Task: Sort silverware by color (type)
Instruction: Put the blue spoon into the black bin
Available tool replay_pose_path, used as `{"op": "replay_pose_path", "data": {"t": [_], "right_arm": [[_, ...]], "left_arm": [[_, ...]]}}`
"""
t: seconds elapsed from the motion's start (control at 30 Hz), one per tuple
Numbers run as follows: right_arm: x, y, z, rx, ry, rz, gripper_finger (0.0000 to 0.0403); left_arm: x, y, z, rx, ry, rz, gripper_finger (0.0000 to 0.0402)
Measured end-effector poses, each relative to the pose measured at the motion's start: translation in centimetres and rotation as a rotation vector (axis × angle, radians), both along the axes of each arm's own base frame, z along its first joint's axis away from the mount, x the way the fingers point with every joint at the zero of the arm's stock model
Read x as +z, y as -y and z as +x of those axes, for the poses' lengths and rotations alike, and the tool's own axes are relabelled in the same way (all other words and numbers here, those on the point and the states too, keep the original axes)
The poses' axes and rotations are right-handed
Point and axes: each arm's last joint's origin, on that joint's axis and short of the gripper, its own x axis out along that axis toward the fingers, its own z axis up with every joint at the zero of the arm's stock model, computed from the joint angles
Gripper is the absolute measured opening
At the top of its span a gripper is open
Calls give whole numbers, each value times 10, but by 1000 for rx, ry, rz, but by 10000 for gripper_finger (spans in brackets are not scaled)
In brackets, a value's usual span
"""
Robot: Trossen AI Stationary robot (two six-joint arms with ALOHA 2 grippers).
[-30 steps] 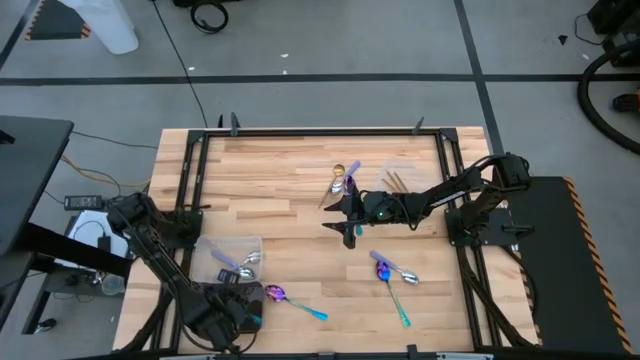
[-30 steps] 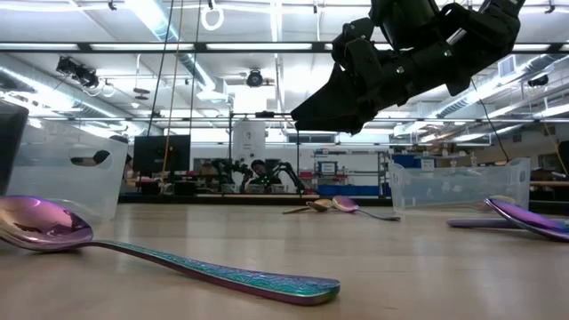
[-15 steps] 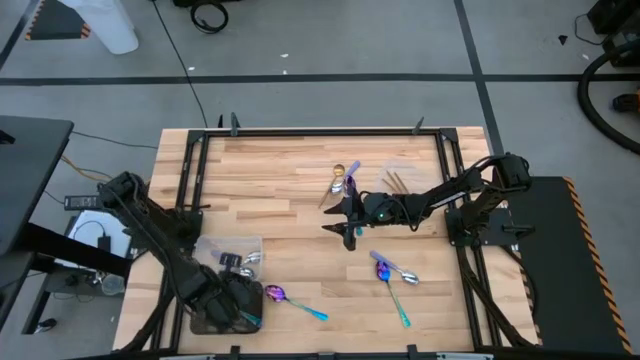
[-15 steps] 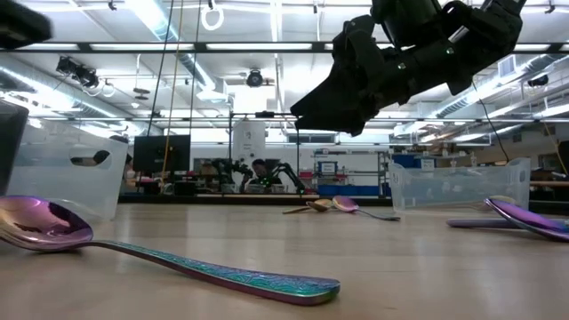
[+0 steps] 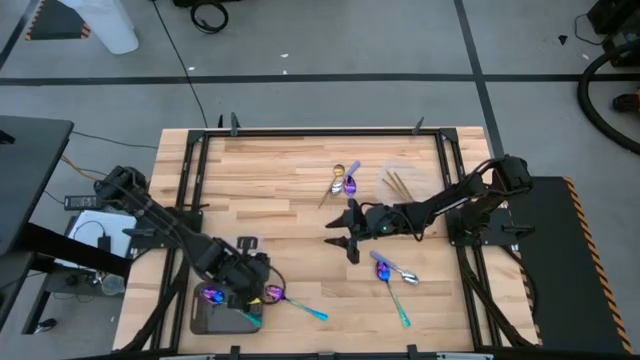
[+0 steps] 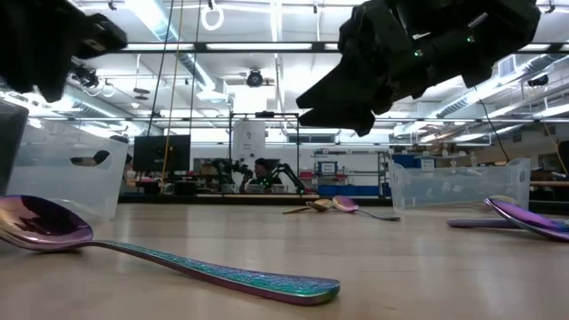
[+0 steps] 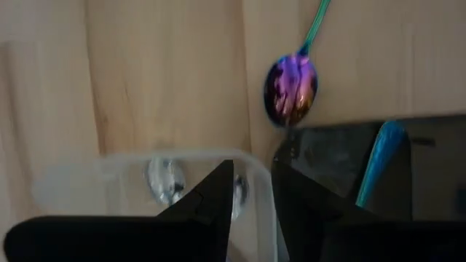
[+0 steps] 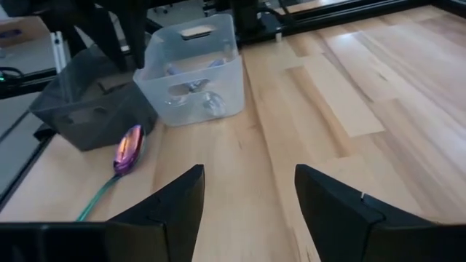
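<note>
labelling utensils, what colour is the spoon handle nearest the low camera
Teal-green, fading from the purple bowl of the spoon; the low view shows it best.

Overhead, table-level and both wrist cameras share the iridescent spoon.

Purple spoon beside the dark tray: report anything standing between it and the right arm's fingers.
Nothing visible does. From the right gripper, bare table runs to the purple spoon; the clear bin and dark tray sit beyond it.
</note>
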Motion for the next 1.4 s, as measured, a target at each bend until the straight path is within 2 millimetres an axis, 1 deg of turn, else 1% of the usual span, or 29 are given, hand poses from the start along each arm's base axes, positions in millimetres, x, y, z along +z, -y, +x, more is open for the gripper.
{"op": "replay_pose_path", "data": {"t": [0.13,0.23,0.33,0.57,0.63,0.73,1.0,1.17,1.3,1.4], "right_arm": [[-2,-7,-2,-27,-18,-22,218],[-5,-10,-4,-54,-47,-31,215],[-6,-12,-5,-77,-61,-26,215],[-12,-12,-9,-123,-117,11,215],[-13,-12,-10,-147,-135,10,215],[-15,-11,-11,-181,-151,1,215],[-14,-10,-14,-198,-173,-16,215],[-2,-10,-26,-206,-228,-27,215],[11,-12,-40,-252,-247,-77,215],[16,-16,-47,-274,-251,-115,215]], "left_arm": [[2,-10,13,-5,45,-18,102],[2,-16,19,-14,52,-33,102],[-2,-20,26,-17,37,-62,102],[-25,-21,45,-14,-25,-114,102],[-30,-20,47,-17,-38,-117,102],[-33,-13,53,-30,-32,-124,102],[-35,8,86,-83,-58,-90,102],[-39,21,101,-114,-71,-83,102],[-45,32,111,-125,-69,-84,104],[-51,39,117,-134,-78,-79,114]]}}
